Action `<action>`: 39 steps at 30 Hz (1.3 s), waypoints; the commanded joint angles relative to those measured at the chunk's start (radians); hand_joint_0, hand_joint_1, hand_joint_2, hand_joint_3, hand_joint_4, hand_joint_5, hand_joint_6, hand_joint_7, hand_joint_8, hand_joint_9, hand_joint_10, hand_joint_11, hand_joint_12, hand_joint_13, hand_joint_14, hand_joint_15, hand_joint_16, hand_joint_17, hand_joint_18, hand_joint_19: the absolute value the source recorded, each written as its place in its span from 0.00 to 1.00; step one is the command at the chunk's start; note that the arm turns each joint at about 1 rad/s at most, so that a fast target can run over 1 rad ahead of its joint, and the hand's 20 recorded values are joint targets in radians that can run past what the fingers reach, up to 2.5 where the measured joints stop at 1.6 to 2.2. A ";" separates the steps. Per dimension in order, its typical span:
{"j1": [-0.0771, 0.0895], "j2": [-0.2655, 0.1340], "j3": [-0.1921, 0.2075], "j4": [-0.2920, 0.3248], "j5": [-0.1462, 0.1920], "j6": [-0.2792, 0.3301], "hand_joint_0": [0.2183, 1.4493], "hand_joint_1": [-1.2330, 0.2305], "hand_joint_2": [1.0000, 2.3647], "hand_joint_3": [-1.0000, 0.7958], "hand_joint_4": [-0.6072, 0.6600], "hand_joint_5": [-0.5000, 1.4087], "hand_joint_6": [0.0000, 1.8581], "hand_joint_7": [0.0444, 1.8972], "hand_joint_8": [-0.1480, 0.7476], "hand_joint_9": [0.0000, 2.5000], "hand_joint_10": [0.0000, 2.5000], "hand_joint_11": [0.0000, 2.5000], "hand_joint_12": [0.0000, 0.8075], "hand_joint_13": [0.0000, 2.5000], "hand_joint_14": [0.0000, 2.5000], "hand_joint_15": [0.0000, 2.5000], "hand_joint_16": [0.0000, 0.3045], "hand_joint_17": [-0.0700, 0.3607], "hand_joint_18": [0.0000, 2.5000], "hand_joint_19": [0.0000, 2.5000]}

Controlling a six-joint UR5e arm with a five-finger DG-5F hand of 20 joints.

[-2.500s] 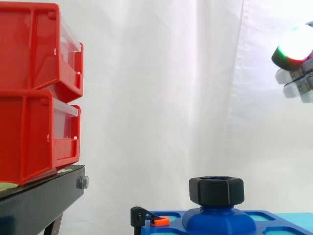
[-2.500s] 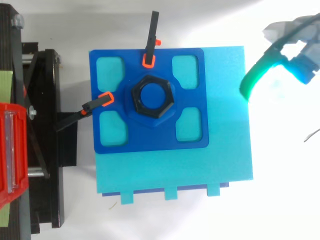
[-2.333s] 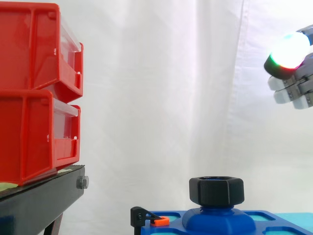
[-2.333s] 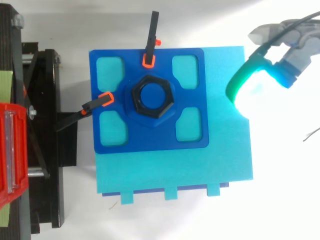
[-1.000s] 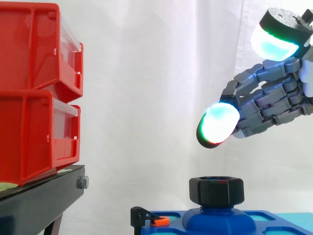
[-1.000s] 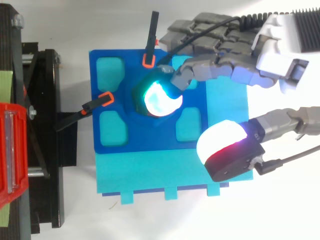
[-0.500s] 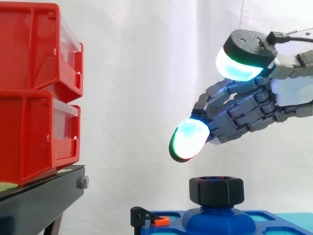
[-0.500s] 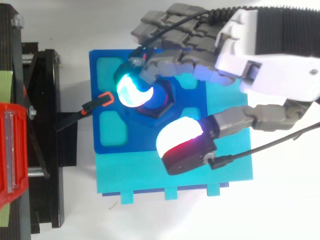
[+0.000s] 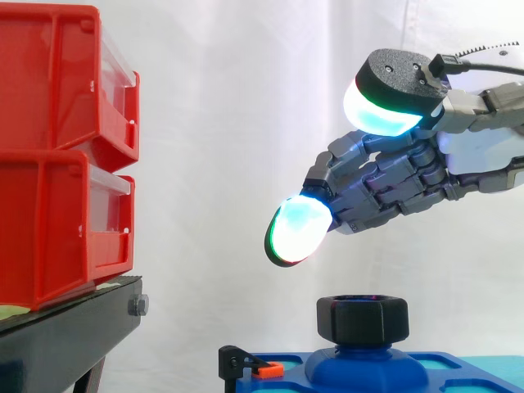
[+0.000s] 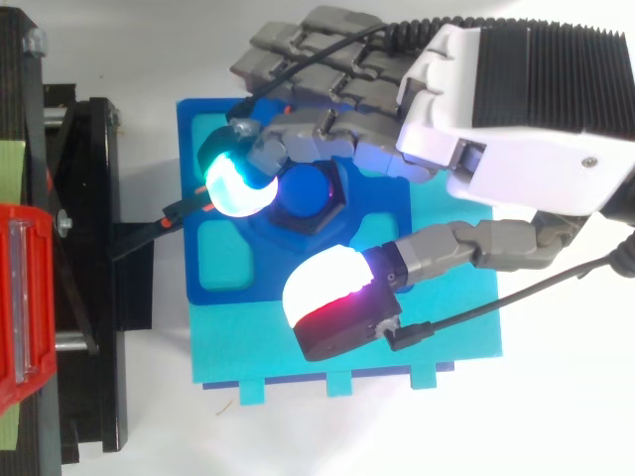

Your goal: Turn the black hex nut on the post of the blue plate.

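Robot hand [image 9: 409, 184] hovered above the black hex nut [image 9: 362, 318]. Side view showed a clear gap and no contact. Fingers were nearly straight and spread well apart from the thumb, holding nothing. The lowest glowing fingertip [image 9: 297, 231] was up and to the left of the nut; the thumb pad [image 9: 381, 102] sat higher, roughly over the nut. In the top view the fingers reached across the nut, with one pad [image 10: 236, 181] just left of it and the thumb pad [image 10: 337, 297] toward the picture's bottom from the nut.

Nut sat level on the blue post [image 9: 364, 364] in the middle of the blue plate [image 10: 223, 278]. Plate lay on a light cyan base [image 10: 446, 337]. A black clamp with an orange tip [image 9: 250, 366] gripped the plate edge left of the nut. Two stacked red bins [image 9: 57, 147] on a black stand [image 9: 65, 344] stood well left of the nut.
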 commanded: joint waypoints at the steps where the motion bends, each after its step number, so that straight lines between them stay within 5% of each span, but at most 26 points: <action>1: -0.001 0.000 0.000 -0.001 0.000 -0.012 0.21 0.70 0.00 0.28 0.58 0.14 0.27 0.36 0.40 0.03 0.00 0.00 0.45 0.00 0.00 0.00 0.20 0.47 0.00 0.03; 9: -0.010 0.000 0.000 -0.055 -0.002 -0.018 0.21 0.70 0.00 0.28 0.58 0.14 0.27 0.37 0.41 0.03 0.00 0.00 0.46 0.00 0.00 0.00 0.20 0.47 0.00 0.03; 16: -0.013 -0.001 -0.001 -0.043 -0.004 -0.038 0.21 0.70 0.00 0.28 0.59 0.14 0.27 0.37 0.41 0.03 0.00 0.00 0.46 0.00 0.00 0.00 0.20 0.48 0.00 0.03; 20: -0.016 -0.073 0.009 -0.026 -0.013 -0.043 0.21 0.70 0.00 0.28 0.59 0.14 0.27 0.37 0.41 0.02 0.00 0.00 0.46 0.00 0.00 0.00 0.20 0.48 0.00 0.03; 39: -0.020 -0.072 0.049 -0.043 -0.031 -0.044 0.21 0.70 0.00 0.28 0.59 0.14 0.27 0.37 0.41 0.03 0.00 0.00 0.46 0.00 0.00 0.00 0.20 0.48 0.00 0.03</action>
